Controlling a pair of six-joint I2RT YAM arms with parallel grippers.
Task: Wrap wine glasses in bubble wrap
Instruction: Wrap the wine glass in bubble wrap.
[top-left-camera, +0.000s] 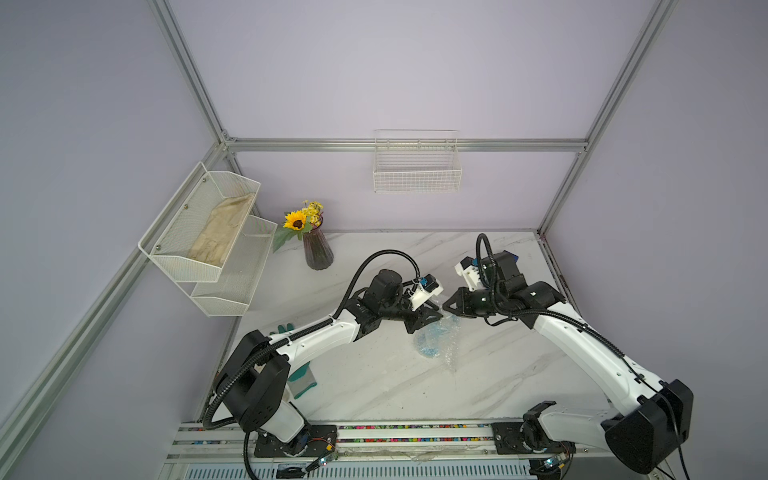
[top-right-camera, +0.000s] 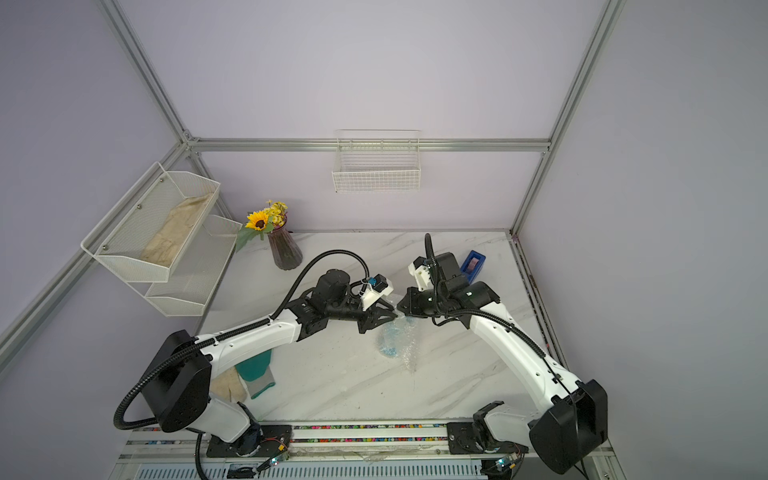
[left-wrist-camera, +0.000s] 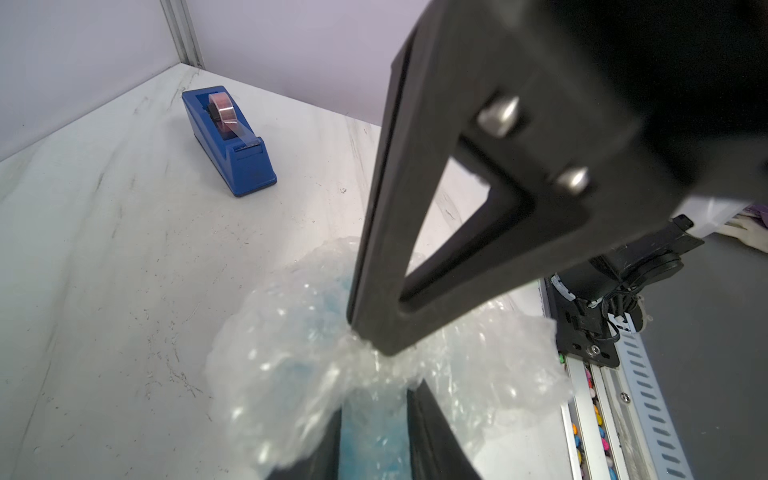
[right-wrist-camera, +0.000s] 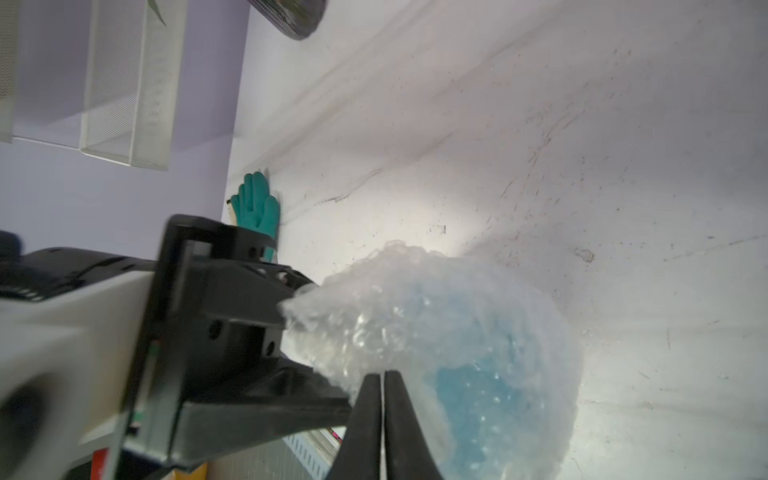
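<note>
the goblet (top-left-camera: 430, 341) stands on end mid-desk, a little right of centre, bundled in the wrap (top-left-camera: 452, 351), with both claws meeting at its upper end. your left claw (left-wrist-camera: 374, 411) stands narrow, its fingers either side of the blue shape through the film, so it looks to be clasping the wrapped goblet. your right claw (right-wrist-camera: 382, 376) is pinched flat, with a gather of wrap caught at its tip. the step in hand, as i judge it, is closing the bundle's top end. do it by twisting or folding that gather tight against the goblet, not by pulling away from it, since the film is springy and will likely unroll if you let slack in. squeeze gently with the left: the goblet is smooth and round and could slip out or roll on the desk (top-left-camera: 374, 386). a loose tail of wrap trails toward the near side, and i'd tuck it under before you let go. which end of the goblet is up i cannot tell through the film. the tape dispenser (left-wrist-camera: 230, 141) sits at the far right, well apart, so free only one claw to reach it and leave the other pinning the fold.
</note>
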